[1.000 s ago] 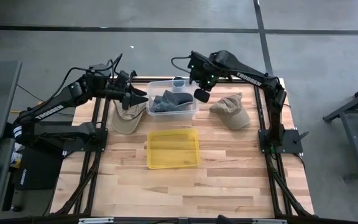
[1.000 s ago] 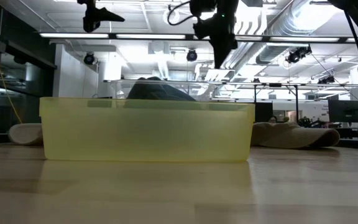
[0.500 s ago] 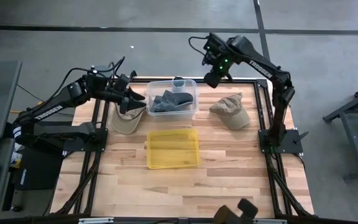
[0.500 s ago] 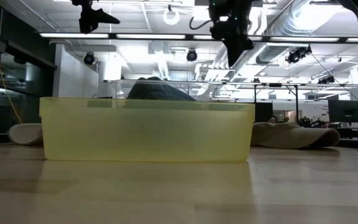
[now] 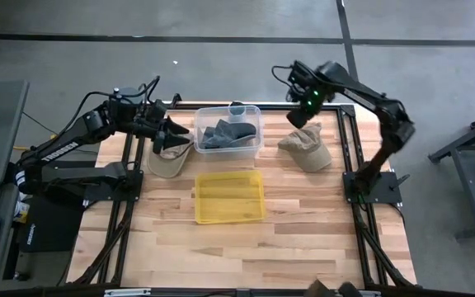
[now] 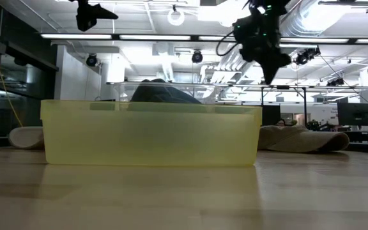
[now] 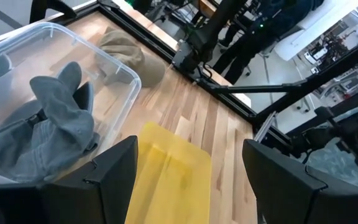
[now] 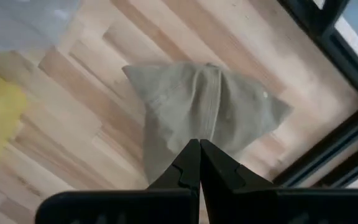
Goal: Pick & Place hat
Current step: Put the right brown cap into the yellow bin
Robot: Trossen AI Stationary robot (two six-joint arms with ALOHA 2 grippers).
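A tan hat [image 5: 306,147] lies flat on the table at the far right, crown up and brim down; the right wrist view shows it [image 8: 210,112] straight below. My right gripper [image 5: 299,118] hangs shut above its far end, pointing down, apart from it. A grey hat [image 5: 225,132] lies crumpled inside the clear bin [image 5: 258,140]. A second tan hat [image 5: 170,161] rests on the table at the far left. My left gripper [image 5: 174,134] hovers open above that hat, beside the clear bin, holding nothing.
A yellow bin [image 5: 230,196] sits mid-table, nearer than the clear bin, and fills the front of the low view [image 6: 151,134]. Black frame rails [image 5: 349,148] run along the table's left and right sides. Bare wood lies toward the near edge.
My right gripper has swung from over the clear bin toward the table's right edge and sunk a little, rolling as it went; it now hangs over the right tan hat, still shut. No hat has moved.
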